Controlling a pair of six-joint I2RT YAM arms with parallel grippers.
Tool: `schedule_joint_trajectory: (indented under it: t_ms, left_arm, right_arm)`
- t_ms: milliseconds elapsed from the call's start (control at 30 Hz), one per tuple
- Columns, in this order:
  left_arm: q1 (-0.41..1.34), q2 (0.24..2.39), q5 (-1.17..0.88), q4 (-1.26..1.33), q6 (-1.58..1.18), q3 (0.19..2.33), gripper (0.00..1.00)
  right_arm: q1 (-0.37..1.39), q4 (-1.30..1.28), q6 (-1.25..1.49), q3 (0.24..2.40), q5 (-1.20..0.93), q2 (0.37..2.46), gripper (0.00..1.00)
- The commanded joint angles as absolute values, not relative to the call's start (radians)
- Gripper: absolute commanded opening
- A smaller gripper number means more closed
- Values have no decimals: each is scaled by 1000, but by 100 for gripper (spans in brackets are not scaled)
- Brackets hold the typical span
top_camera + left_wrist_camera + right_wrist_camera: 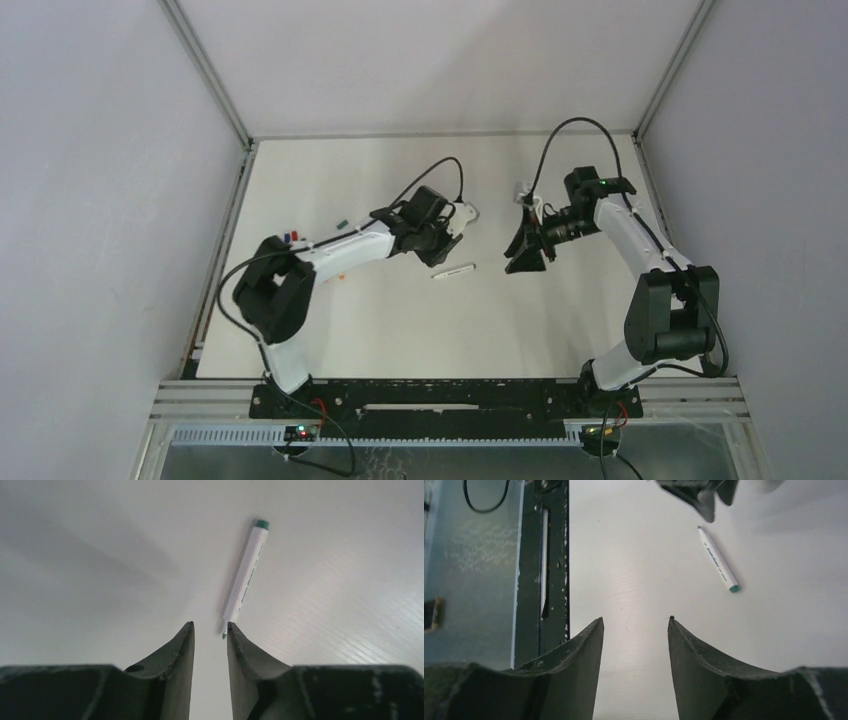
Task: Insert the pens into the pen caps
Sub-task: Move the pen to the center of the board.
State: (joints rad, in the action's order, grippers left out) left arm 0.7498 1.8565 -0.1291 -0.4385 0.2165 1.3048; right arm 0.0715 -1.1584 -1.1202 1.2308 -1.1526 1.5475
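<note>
One green-ended pen (245, 575) lies on the surface (100, 555) beside the narrowly parted left tool (210, 627), the right tool (635, 621) standing wide, both empty.

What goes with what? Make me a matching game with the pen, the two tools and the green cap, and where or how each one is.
Things:
1. pen
2. left tool
3. right tool
4. green cap

Places or states:
A. open wide, nothing in it
B. tiny, on the table beside the left arm
C. lying flat, white with a green end
D. open just a little, right next to the pen

Pairs: 1-C, 2-D, 3-A, 4-B
</note>
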Motion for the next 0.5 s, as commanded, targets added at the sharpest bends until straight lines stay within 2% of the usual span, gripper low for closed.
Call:
schedule_joint_trajectory:
  t_ms: [0,167,200,367,467]
  left_arm:
    - [741,1666,-103,-317,159,1215,35]
    - [681,1494,-15,-263,148,1083,34]
    - [660,1464,29,-262,149,1060,37]
    - [502,1369,106,-273,140,980,69]
    - [400,1418,86,-343,149,1016,76]
  right_arm:
    - [139,-1255,-1382,1226,-1103,1521,60]
    - [207,-1243,-1483,1226,-1078,1525,61]
    - [224,-1224,-1472,1226,-1069,1526,60]
    - [266,-1161,-1383,1226,-1048,1543,60]
    - [270,-1141,-1341,1226,-1040,1552,60]
